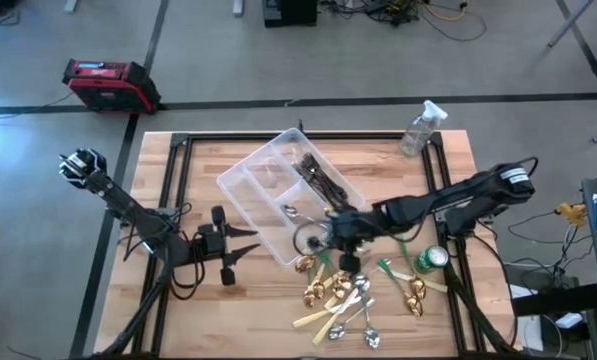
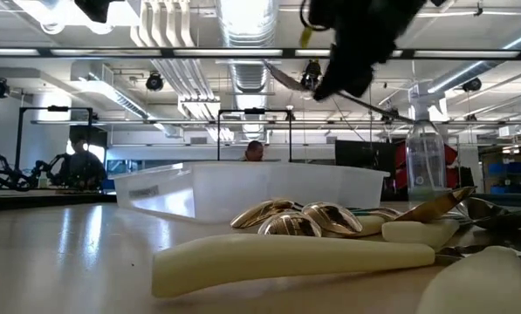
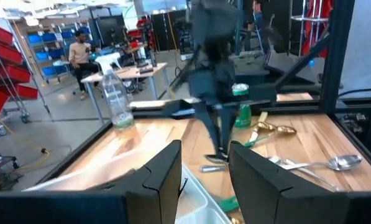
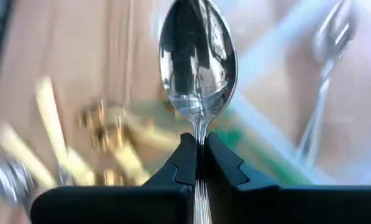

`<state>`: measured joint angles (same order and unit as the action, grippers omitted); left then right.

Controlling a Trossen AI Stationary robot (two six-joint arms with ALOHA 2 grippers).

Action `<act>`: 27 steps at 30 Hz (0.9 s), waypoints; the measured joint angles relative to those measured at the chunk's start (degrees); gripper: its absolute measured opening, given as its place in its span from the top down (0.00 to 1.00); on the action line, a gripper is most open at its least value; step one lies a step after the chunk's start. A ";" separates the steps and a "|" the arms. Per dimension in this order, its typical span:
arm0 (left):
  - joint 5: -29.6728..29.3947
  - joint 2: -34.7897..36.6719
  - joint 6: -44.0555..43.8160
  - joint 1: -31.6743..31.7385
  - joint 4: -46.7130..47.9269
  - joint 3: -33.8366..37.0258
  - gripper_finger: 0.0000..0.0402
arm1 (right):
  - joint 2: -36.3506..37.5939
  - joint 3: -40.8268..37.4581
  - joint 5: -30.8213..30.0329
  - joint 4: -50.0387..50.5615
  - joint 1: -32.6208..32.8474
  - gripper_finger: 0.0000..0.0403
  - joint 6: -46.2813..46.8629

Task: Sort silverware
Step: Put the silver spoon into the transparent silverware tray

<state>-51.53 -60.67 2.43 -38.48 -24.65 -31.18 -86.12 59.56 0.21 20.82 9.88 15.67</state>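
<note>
Two dark, matte jointed arms with black cables along their links; the right arm (image 1: pixel 478 190) bears a white band near its elbow (lettering unreadable). Each end effector has two black, angular fingers (image 3: pixel 166 174).

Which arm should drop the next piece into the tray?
Right. The right gripper is shut on a silver spoon and hangs just beside the clear tray. The left gripper waits, holding nothing, at the tray's other side.

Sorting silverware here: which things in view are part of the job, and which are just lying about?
Job: silver spoon in the shut right gripper; clear tray with dark forks; gold spoons; cream knives.
Lying about: spray bottle; green can.
</note>
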 joint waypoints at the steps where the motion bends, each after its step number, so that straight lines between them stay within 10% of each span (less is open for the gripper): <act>1: -0.08 0.19 0.74 0.00 -0.48 0.00 0.70 | -0.74 1.76 -0.53 -0.14 -0.62 1.00 -0.12; 10: 3.03 4.15 4.67 -1.23 -1.02 0.00 0.70 | -11.96 15.06 -3.49 0.38 -8.60 1.00 0.85; 27: -1.90 11.43 4.18 -1.32 3.26 0.00 0.70 | -27.67 16.87 -1.10 -0.13 -17.46 1.00 3.32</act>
<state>-53.43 -49.23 6.61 -39.80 -21.39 -31.18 -113.80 76.43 -0.89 20.69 -7.58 18.99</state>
